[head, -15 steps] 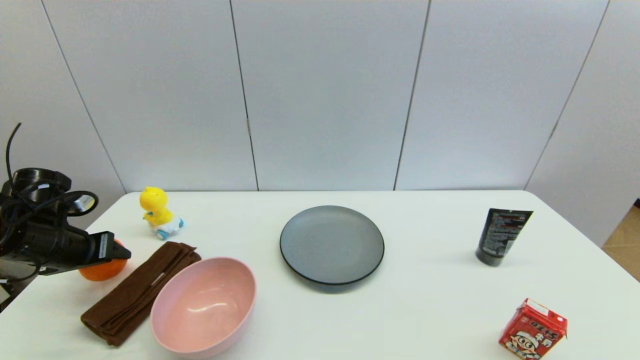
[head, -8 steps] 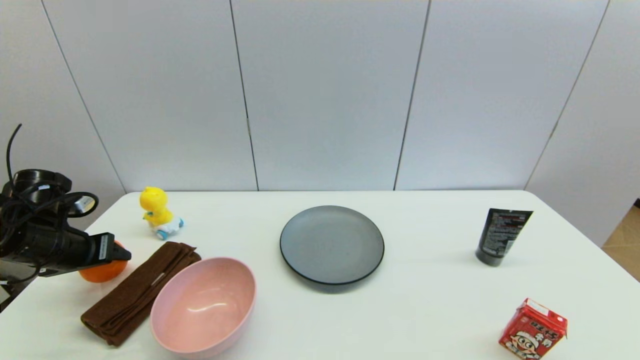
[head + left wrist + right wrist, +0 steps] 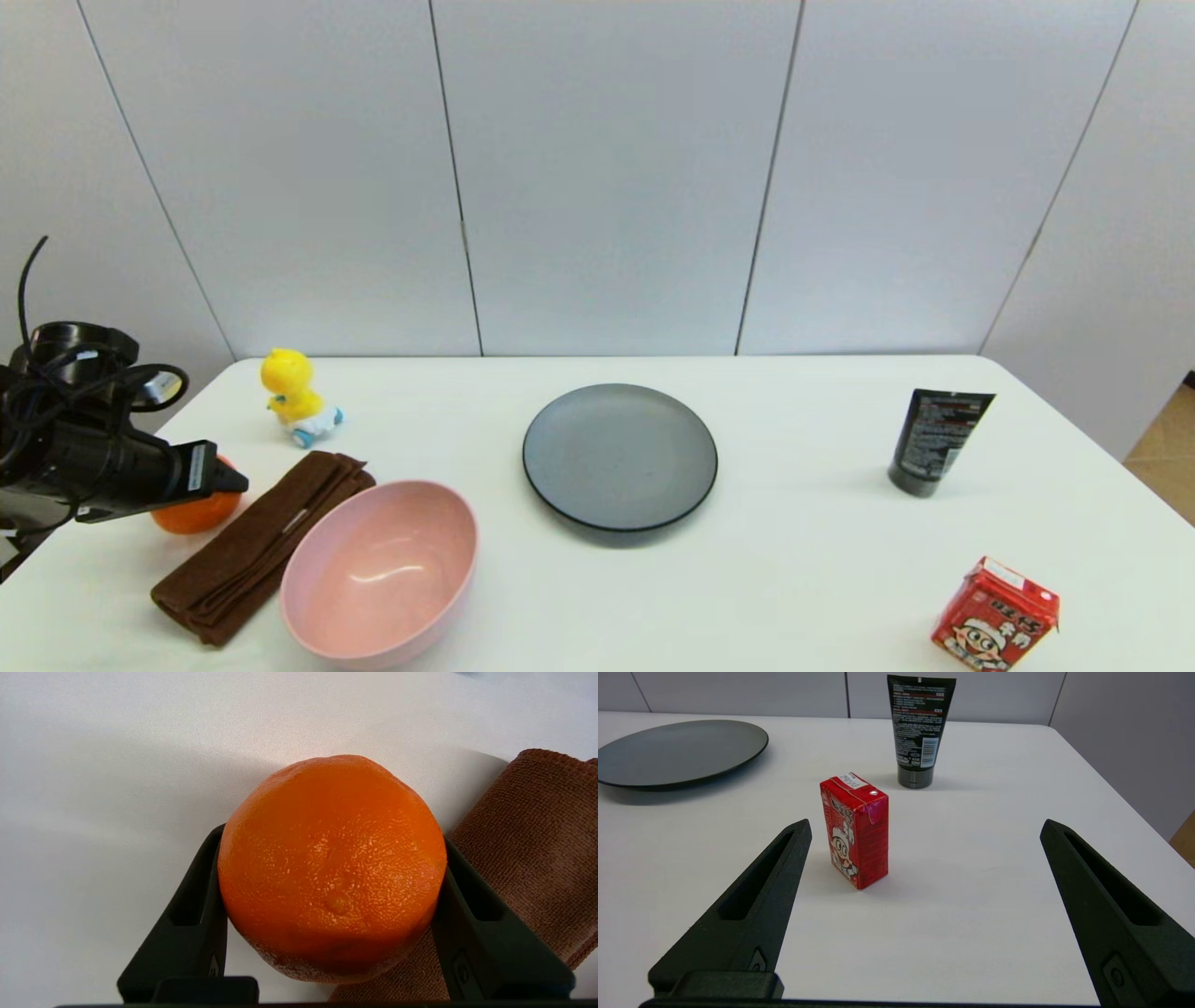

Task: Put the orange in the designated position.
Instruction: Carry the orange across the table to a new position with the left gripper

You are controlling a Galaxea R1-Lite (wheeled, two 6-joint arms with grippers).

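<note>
While the left hand (image 3: pixel 329 914) is clamped on the orange (image 3: pixel 331 868) at the far left edge of the bench (image 3: pixel 803 560), everything else just sits there. In the left wrist view one black finger (image 3: pixel 196 914) presses each side of the fruit, so two fingers on one orange, and the head view shows the orange (image 3: pixel 191 515) low over the white top, peeking out under the arm; can't tell from here whether it's touching the surface or just off it. Just beside it is one folded brown cloth (image 3: pixel 252 546), and the wrist view shows that cloth (image 3: pixel 528 858) right next to the fruit. Counting the rest: one yellow toy duck (image 3: pixel 294 397) on blue wheels behind the cloth, one pink bowl (image 3: pixel 378 574) at the cloth's right side, one dark grey round plate (image 3: pixel 619 459) in the middle, one black tube (image 3: pixel 934 441) standing on its cap to the right, and one red drink carton (image 3: pixel 994 627) near the front right corner. The right hand (image 3: pixel 924 882) is spread wide and holding nothing, low over the bench on the right side, pointing at that carton (image 3: pixel 857 828) with the tube (image 3: pixel 919 730) behind it and the plate (image 3: pixel 677 751) off to one side. So that's one of each thing, seven items total on the bench.
</note>
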